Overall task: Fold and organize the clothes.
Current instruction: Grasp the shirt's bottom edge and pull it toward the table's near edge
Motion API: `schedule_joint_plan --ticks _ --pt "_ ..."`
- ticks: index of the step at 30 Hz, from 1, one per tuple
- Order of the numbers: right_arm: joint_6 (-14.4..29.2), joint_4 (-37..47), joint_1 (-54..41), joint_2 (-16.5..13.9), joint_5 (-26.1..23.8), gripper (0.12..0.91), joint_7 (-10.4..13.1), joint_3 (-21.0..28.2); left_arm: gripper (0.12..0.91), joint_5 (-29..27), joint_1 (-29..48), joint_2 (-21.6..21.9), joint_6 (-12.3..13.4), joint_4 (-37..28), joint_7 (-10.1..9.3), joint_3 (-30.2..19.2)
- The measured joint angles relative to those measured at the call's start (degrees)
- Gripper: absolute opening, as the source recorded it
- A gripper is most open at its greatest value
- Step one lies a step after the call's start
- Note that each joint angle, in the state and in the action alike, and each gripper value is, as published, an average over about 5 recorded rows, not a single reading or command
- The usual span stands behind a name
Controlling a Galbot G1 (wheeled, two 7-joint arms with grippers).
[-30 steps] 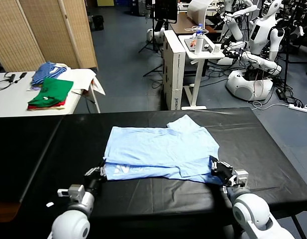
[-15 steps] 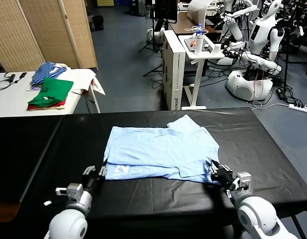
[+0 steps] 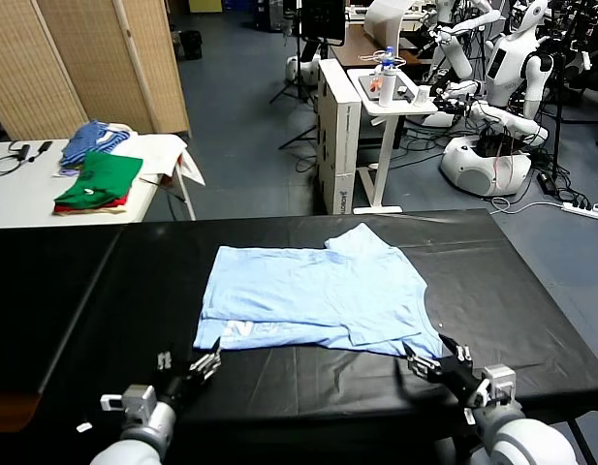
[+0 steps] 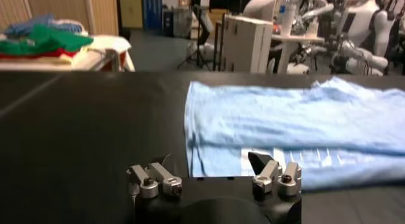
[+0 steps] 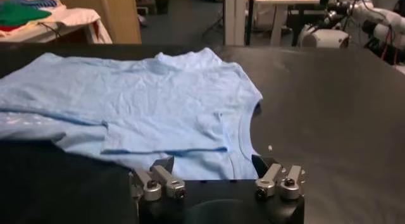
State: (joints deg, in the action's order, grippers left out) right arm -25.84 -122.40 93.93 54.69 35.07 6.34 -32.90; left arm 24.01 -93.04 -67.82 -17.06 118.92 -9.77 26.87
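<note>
Both grippers, left point(image 3: 189, 368) and right point(image 3: 437, 361), spread open and empty just off the near edge of the light blue T-shirt point(image 3: 313, 291), long axis across the black table point(image 3: 76, 291), seemingly equally near.

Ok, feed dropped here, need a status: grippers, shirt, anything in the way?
Left gripper open, off the T-shirt. Right gripper open at the near right corner. Shirt folded once, flat on the black table. Nothing in the way.
</note>
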Motion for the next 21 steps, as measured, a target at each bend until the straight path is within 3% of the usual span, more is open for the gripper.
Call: schedule_joint_plan --ticks 6,9,15,17,21 --pt "0.04 0.43 -0.13 0.08 -0.36 0.674 0.01 0.41 0.903 -0.02 0.27 -0.23 0.05 -0.24 0.34 -0.34" --pt "0.04 0.43 -0.27 0.06 -0.42 0.618 0.03 0.59 0.85 0.09 0.81 -0.32 0.07 -0.62 0.48 -0.71" --pt "0.03 1.15 -0.99 -0.11 -0.44 0.533 0.11 1.1 0.647 0.92 1.94 -0.08 0.11 -1.64 0.64 -0.88" --pt "-0.01 1.31 -1.23 -0.29 -0.42 0.466 0.13 1.31 0.557 1.16 2.21 0.11 0.12 -1.91 0.81 -0.88" --pt "-0.27 1.31 -1.74 -1.14 -0.09 0.26 0.47 1.45 0.326 1.21 2.38 0.32 0.23 -2.03 1.15 -0.9"
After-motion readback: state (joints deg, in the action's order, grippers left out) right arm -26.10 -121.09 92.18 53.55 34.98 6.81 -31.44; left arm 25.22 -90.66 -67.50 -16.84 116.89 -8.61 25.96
